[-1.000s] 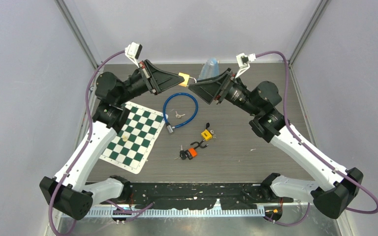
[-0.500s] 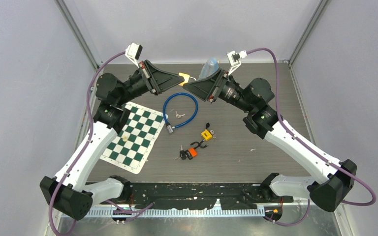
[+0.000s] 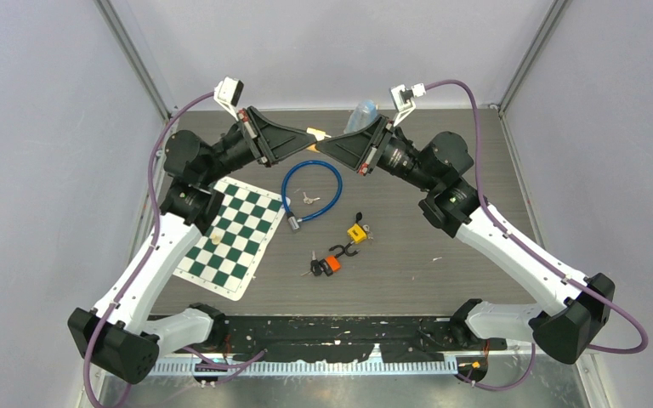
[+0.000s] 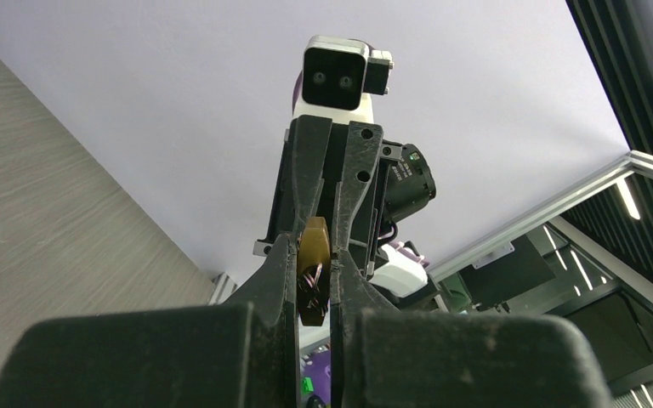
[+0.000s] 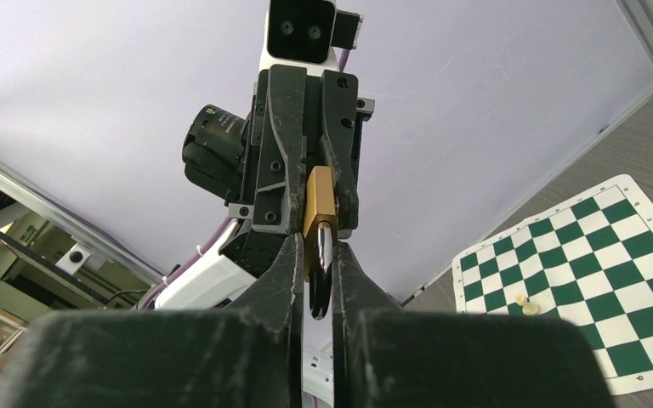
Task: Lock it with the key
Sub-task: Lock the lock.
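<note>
A brass padlock point(image 3: 315, 133) hangs in the air over the back middle of the table, held between both arms. My left gripper point(image 3: 309, 136) is shut on its brass body point(image 4: 314, 270); its fingers point(image 4: 282, 274) press both flat sides. My right gripper point(image 3: 322, 144) comes from the opposite side and is shut on the padlock's silver shackle point(image 5: 320, 274), with the brass body point(image 5: 319, 206) just beyond its fingertips. A small silver key point(image 3: 309, 199) lies on the table inside a blue cable loop, well below both grippers.
A blue cable lock point(image 3: 311, 184) lies in a loop mid-table. A green-and-white chessboard mat point(image 3: 231, 236) carries a pale pawn point(image 3: 217, 239). A yellow padlock point(image 3: 356, 232) and an orange padlock point(image 3: 332, 263) with keys lie in front. A clear bottle point(image 3: 361, 115) stands at the back.
My right gripper has moved left up to the padlock and closed from wide open onto its shackle. The left gripper has kept its hold almost in place.
</note>
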You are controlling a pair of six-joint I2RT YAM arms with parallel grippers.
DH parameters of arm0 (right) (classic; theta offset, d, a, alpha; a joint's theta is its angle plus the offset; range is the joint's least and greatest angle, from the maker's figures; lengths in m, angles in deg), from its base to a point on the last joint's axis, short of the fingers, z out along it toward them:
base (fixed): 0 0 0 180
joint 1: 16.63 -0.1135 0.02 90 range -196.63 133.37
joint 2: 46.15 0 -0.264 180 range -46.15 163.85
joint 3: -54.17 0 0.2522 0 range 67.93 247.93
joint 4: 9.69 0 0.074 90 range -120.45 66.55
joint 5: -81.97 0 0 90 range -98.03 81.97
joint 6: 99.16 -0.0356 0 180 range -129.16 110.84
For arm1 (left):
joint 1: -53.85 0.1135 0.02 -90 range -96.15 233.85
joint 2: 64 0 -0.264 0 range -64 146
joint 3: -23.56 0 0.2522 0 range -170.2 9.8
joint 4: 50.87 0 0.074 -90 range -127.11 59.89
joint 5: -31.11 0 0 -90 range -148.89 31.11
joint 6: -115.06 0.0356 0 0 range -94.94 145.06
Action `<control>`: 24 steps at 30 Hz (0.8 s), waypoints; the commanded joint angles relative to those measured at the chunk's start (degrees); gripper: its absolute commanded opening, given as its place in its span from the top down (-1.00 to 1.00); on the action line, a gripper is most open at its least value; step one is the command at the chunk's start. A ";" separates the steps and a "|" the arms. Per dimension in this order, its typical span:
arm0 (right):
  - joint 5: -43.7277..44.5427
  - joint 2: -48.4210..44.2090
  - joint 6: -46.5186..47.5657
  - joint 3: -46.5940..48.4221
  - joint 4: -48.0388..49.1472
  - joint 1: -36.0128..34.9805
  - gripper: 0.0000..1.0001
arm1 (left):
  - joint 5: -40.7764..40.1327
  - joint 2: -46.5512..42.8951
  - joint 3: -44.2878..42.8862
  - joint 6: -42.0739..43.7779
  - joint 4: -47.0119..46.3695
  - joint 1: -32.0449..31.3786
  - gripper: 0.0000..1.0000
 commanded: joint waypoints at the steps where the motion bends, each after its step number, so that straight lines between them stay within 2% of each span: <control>1: -0.53 -0.17 0.73 2.42 1.31 -0.32 0.89 | 0.52 -1.54 -0.72 0.68 -2.48 -0.27 0.76; 5: -0.34 -1.03 2.01 2.54 0.61 -0.34 0.89 | 0.56 -1.72 -0.85 1.38 -2.33 -0.06 0.28; 9: -0.58 -1.61 2.83 3.04 -0.81 -0.24 0.90 | 0.62 -2.31 -0.59 1.97 -1.97 0.48 0.08; 15: -0.45 -2.45 3.27 3.36 -2.45 0.13 0.90 | 1.96 -3.56 -0.11 3.81 0.05 1.97 0.09; 24: -1.01 -3.55 3.61 4.08 -5.16 0.62 0.89 | 4.27 -5.74 2.49 7.03 2.38 5.02 0.29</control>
